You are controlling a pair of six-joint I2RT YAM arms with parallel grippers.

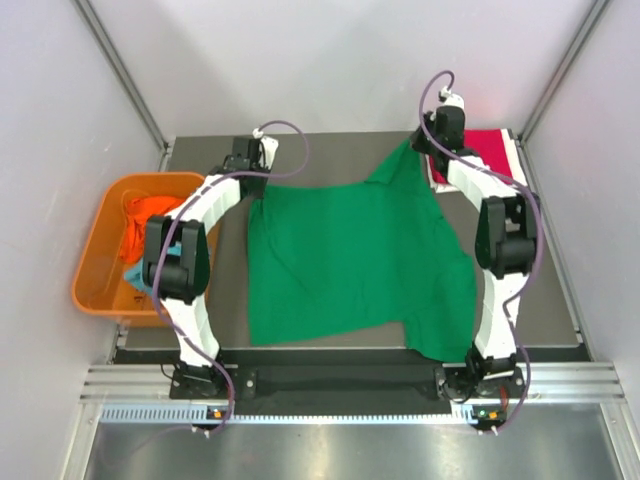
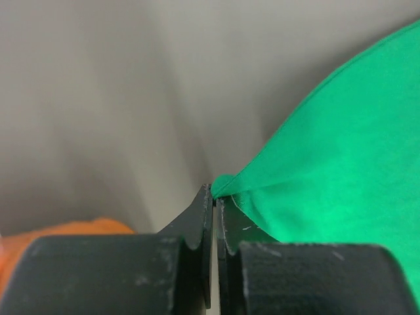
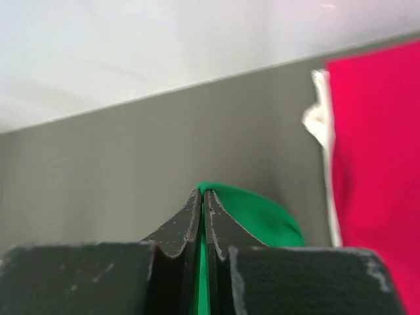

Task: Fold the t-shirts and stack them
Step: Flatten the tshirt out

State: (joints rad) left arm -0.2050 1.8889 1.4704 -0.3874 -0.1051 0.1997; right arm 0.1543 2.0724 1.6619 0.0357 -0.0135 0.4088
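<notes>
Green in both grips. Pinching the far left corner of the bright green t-shirt [image 1: 350, 255] with the left gripper [image 2: 214, 194], jaws pressed flat together on the hem. Clamping the far right corner of the same shirt with the right gripper [image 3: 201, 193], jaws squeezed tight there too, a tuft of green poking out past the tips. Holding both corners toward the far side of the grey table [image 1: 330, 145], the right one drawn into a peak just beside the crimson red t-shirt [image 1: 490, 148]. Letting the rest of the green cloth lie spread and rumpled over the table's middle, its near right end reaching the near edge. Leaving the crimson one lying flat at the far right corner, with a white edge [image 3: 319, 121] showing beside it, too blurred to identify. Leaving the orange t-shirt [image 1: 145, 213] and the light blue t-shirt [image 1: 134, 272] heaped in the orange tub [image 1: 88, 285] on the table's left side, orange toward the far half, blue nearer.
</notes>
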